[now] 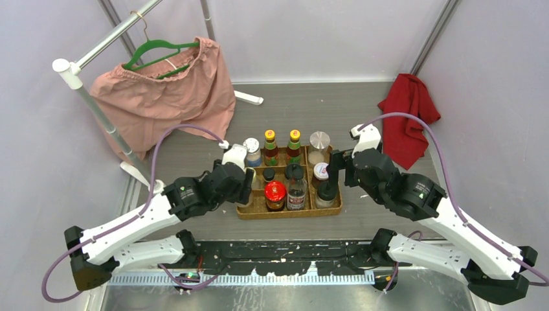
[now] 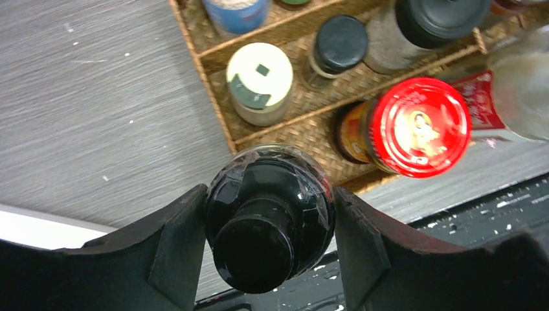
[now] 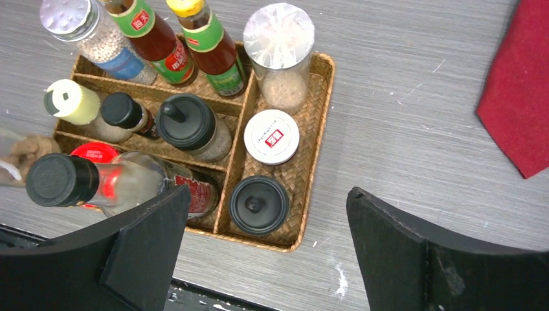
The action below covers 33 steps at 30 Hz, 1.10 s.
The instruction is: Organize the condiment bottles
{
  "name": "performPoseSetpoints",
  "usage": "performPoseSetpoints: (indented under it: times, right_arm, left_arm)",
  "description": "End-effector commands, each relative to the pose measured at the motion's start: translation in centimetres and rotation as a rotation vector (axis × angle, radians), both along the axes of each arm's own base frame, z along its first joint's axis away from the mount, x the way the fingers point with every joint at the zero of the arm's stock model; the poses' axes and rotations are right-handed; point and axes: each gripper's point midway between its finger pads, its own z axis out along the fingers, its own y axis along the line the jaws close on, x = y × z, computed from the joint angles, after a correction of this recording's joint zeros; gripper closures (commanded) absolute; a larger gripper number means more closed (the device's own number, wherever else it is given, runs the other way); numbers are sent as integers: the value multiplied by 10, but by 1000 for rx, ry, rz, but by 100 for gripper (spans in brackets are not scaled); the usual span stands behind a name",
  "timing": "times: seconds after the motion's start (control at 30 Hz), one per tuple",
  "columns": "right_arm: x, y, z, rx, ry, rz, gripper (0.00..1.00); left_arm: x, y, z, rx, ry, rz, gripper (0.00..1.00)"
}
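The left gripper (image 2: pixel 268 202) is clamped on a small bottle with a glossy black domed cap (image 2: pixel 259 249), its matte black fingers (image 2: pixel 171 249) pressing the cap's round shoulder from either side. This bottle is held with the cap pointing toward the wrist camera. It is at the near-left corner of the tan woven divided tray (image 3: pixel 322 97); whether it rests in the tray, rests on the grey wood-grain surface or is in the air cannot be told. The right gripper (image 3: pixel 268 194) hangs with its fingers wide apart and holding nothing, above the tray's right column. There a jar with a flat black lid (image 3: pixel 259 204), a white-lidded jar with a red mark (image 3: pixel 272 136) and a clear cylindrical shaker with a crinkled silver top (image 3: pixel 278 29) stand in line. The back row holds two upright yellow-capped dark sauce bottles (image 3: pixel 210 39) beside a shaker with a perforated silver lid (image 3: pixel 65 16). In the middle are a cream-lidded shaker (image 2: pixel 260 81), a slim black-capped bottle (image 2: pixel 340 42) and a black-domed grinder (image 3: pixel 188 123). The front row holds a shiny red-lidded jar (image 2: pixel 417 126) and a tall clear glass bottle with a ribbed black cap (image 3: pixel 61 180).
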Motion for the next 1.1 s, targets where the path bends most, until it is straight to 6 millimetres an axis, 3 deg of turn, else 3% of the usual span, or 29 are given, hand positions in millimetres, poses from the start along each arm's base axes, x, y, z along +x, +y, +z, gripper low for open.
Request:
performPoseSetpoints:
  times: [0.0, 0.27, 1.07]
  right_arm:
    - [2, -6, -6, 16, -3, -63, 4]
    - [-2, -11, -11, 16, 8, -68, 4]
    - [-7, -11, -28, 27, 37, -64, 4]
  left_arm:
    - [1, -34, 23, -77, -66, -77, 44]
    - [-5, -61, 9, -55, -67, -137, 44]
    - [1, -40, -40, -3, -134, -100, 44]
